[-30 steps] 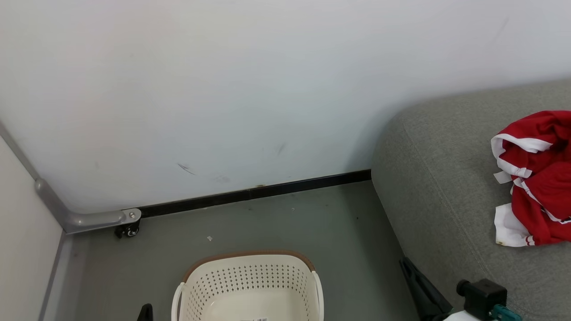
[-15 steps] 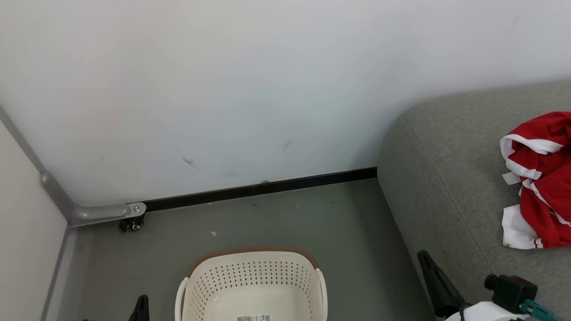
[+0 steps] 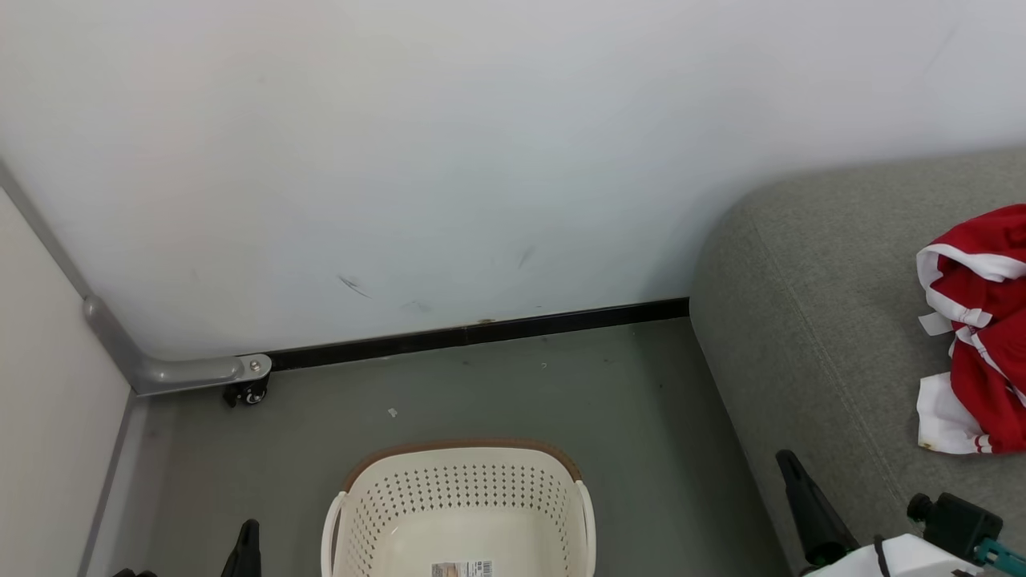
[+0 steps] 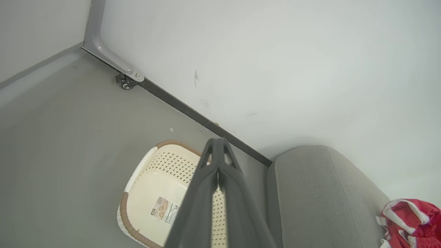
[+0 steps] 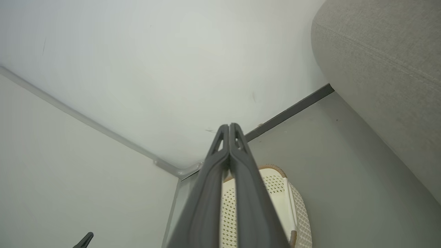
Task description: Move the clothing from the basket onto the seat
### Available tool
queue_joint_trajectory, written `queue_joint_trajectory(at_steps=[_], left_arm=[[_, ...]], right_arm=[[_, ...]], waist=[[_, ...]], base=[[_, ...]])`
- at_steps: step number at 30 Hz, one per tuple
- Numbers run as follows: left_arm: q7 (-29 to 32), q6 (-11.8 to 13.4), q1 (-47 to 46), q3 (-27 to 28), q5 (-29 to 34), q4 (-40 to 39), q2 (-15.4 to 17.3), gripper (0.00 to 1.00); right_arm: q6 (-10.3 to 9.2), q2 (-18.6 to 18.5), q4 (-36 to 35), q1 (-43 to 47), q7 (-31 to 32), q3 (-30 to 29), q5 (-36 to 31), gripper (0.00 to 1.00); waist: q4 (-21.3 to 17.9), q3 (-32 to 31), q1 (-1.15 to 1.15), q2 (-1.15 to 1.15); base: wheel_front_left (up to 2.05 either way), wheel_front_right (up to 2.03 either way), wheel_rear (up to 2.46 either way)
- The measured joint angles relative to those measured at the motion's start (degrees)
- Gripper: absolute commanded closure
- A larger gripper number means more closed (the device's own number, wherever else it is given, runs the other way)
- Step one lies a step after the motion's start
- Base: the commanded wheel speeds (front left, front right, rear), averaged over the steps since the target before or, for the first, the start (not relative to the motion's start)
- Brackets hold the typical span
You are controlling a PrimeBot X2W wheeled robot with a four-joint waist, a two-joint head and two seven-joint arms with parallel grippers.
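Note:
The cream basket (image 3: 457, 505) with its brown rim stands on the floor at bottom centre, a paper label showing on its bare bottom (image 4: 151, 193). Red and white clothing (image 3: 974, 328) lies bunched on the grey seat (image 3: 809, 320) at the right edge, also seen as clothing (image 4: 411, 220) in the left wrist view. My left gripper (image 4: 217, 143) is shut and empty above the basket; its tip (image 3: 248, 529) pokes up left of the basket. My right gripper (image 5: 229, 126) is shut and empty, its dark fingers (image 3: 801, 497) rising beside the seat's front corner.
A white wall (image 3: 481, 160) runs behind with a black skirting strip (image 3: 481, 332). A grey metal rail with a small castor (image 3: 248, 393) sits in the left corner. Grey floor (image 3: 561, 401) lies between basket, wall and seat.
The head camera has shifted, so the whole scene slid right. The right gripper's fingers and the left fingertip show a little further into the picture.

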Motion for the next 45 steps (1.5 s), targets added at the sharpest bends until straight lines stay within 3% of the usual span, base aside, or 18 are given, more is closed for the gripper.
queue_joint_trajectory(at_steps=[8,22,28,45], left_arm=[[1.19,-0.66,-0.02,0.64,-5.66,-0.16,0.12,1.00],[4.09,-2.02,-1.66,1.65,-15.45,-0.30,0.37,1.00],[5.19,-2.54,-2.66,2.23,-19.60,-0.54,0.69,1.00],[8.24,-4.08,-4.74,3.58,-31.20,-0.92,0.90,1.00]], right_arm=[[-0.02,-0.49,1.12,-0.25,1.55,-0.96,7.53,1.00],[-0.05,-1.55,2.56,-2.65,3.58,-1.85,20.83,1.00],[-0.05,-1.93,3.35,-3.47,4.61,-2.67,26.35,1.00],[-0.07,-2.68,4.71,-4.92,7.21,-3.93,42.21,1.00]], waist=[[0.46,0.11,0.01,0.00],[1.24,1.07,-0.65,0.00],[1.57,1.57,-0.82,0.00],[2.51,2.51,-0.91,0.00]], base=[[0.00,0.00,0.00],[0.00,0.00,0.00],[0.00,0.00,0.00],[0.00,0.00,0.00]])
